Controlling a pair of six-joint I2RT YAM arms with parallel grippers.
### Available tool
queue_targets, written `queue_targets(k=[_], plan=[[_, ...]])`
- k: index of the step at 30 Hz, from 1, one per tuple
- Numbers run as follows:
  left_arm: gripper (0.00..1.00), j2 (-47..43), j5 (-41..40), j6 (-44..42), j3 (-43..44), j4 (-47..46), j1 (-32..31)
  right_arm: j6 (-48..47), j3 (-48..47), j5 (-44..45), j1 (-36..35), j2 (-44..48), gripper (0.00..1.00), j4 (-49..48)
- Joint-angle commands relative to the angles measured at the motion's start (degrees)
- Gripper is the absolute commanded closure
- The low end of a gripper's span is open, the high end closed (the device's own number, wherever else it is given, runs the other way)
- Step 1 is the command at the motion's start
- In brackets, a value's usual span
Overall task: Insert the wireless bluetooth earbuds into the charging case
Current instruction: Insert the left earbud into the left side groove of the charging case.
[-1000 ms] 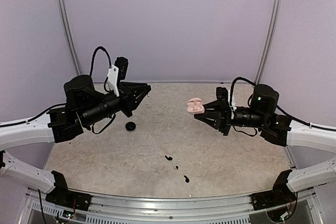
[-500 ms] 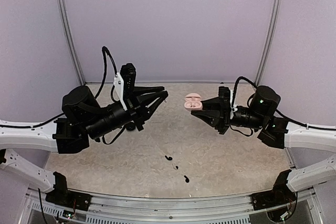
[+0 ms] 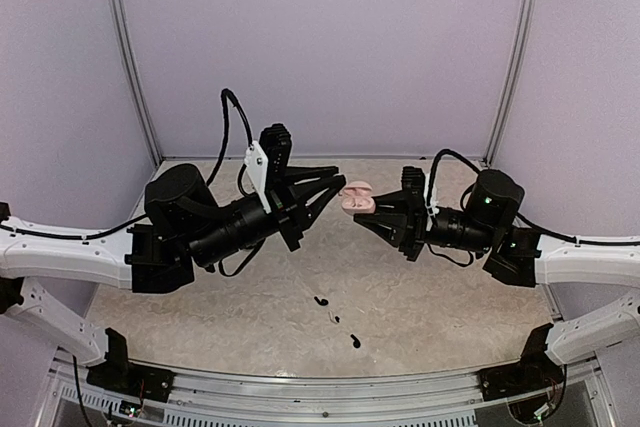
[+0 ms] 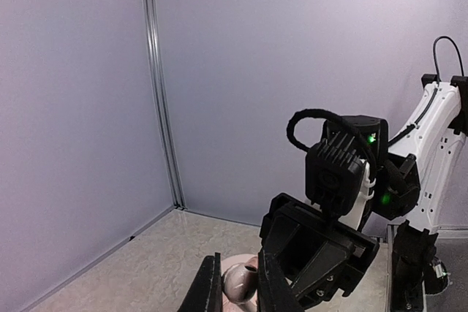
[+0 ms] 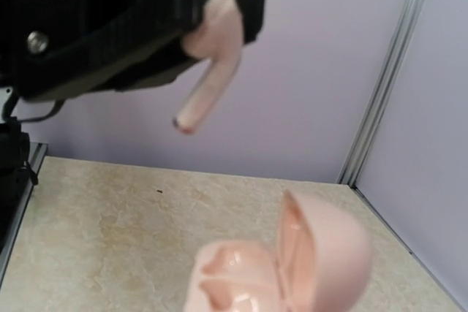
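A pale pink earbud [image 5: 211, 43] with a short stem is pinched in my left gripper [image 3: 332, 187], stem pointing down. In the left wrist view the bud [image 4: 241, 286] sits between the two fingers [image 4: 208, 290]. My right gripper [image 3: 366, 209] is shut on a pink charging case [image 3: 355, 197] held in the air, lid open. The right wrist view shows the case's empty wells [image 5: 234, 275] and raised lid [image 5: 325, 253], with the bud hanging above and to the left of it, apart from it. Both grippers meet above the table's middle back.
Three small glossy black pieces [image 3: 321, 301] [image 3: 336, 319] [image 3: 355, 341] lie on the marbled table [image 3: 450, 297] near its front middle. Purple walls with metal corner posts [image 3: 512, 57] close the back. The left arm's body [image 3: 200, 227] covers the table's left part.
Both arms have swung toward the middle: the left gripper rose and moved right with the bud, the right moved left with the case. A small black round thing at left is now covered.
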State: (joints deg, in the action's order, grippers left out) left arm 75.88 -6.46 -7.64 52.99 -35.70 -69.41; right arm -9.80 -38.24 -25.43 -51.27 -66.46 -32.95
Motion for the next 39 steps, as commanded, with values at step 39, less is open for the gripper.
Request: queue_targets(k=[39], plan=[[0.93, 6.13, -2.15, -2.01, 2.38, -2.52, -0.38, 12.22, -3.27, 0.81, -0.68, -0.58, 1.00, -2.69]])
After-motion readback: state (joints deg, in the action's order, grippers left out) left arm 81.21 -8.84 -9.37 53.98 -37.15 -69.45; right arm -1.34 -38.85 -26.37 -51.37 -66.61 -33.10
